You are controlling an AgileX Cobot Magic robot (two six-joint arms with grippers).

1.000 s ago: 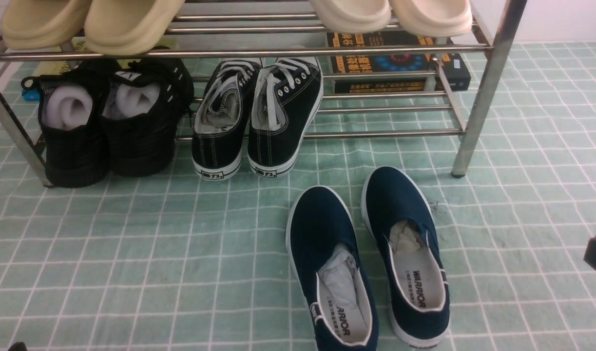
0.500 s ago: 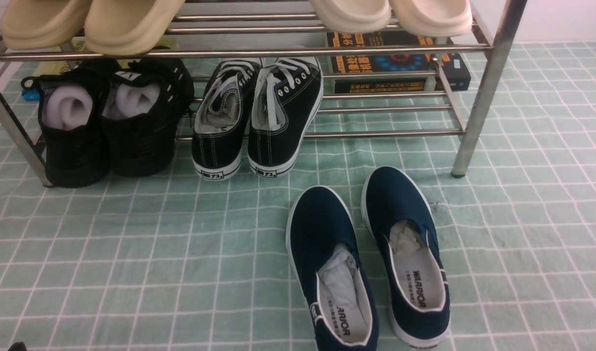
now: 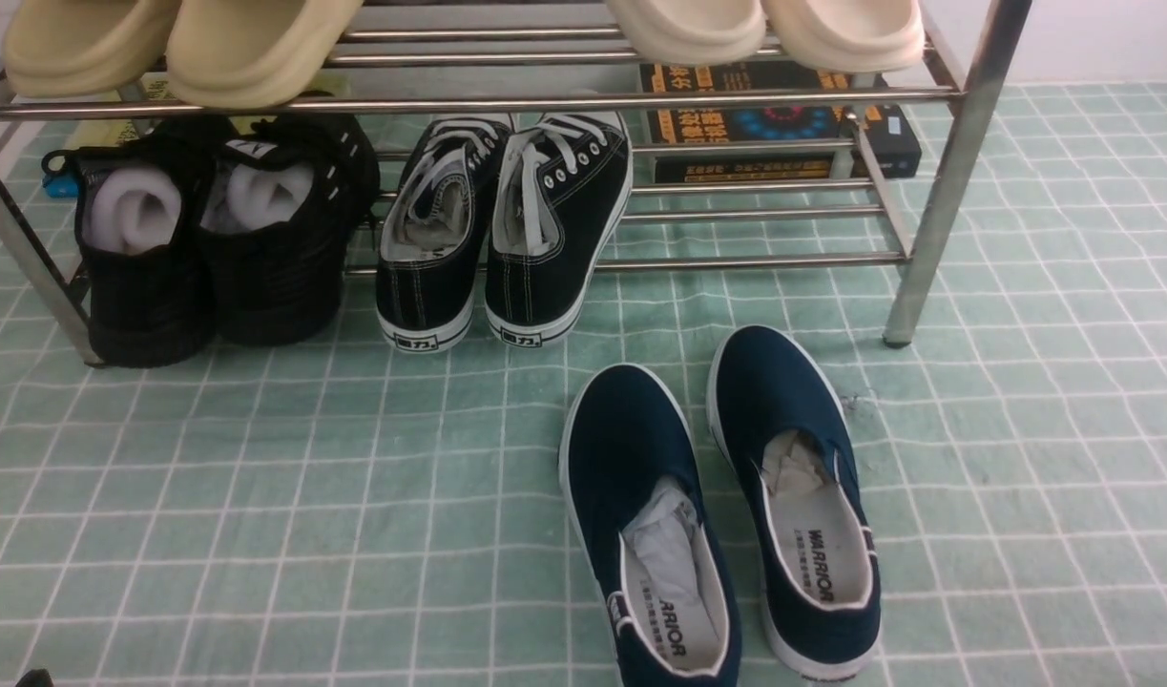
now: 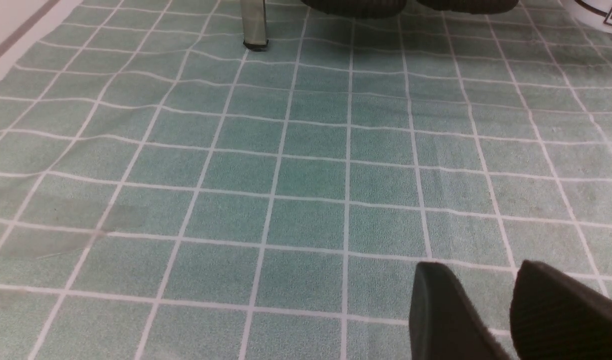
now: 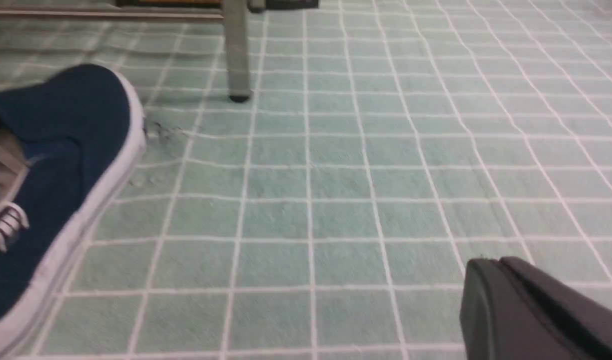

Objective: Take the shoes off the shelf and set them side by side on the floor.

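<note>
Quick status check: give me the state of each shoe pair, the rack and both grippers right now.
Navy blue canvas slip-ons: on the pale green grid floor, side by side, paper-stuffed.
Silver tube shoe rack: upright.
Black lace-up sneakers: lower tier, heels overhanging.
All-black shoes: lower tier, foam rolls inside.
Beige slippers: upper tier.
Left gripper: open, empty.
Right gripper: shut, empty.

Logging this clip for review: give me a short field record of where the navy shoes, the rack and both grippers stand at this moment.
navy slip-ons: both on the floor, side by side, toes toward the shelf, nothing touching them
lower tier: all-black shoes and black lace-ups; right end bare
upper tier: beige slippers
behind rack: dark box
left gripper: jaws apart, empty, over bare floor
right gripper: shut, empty, beside the right shoe
task state: looks finished
</note>
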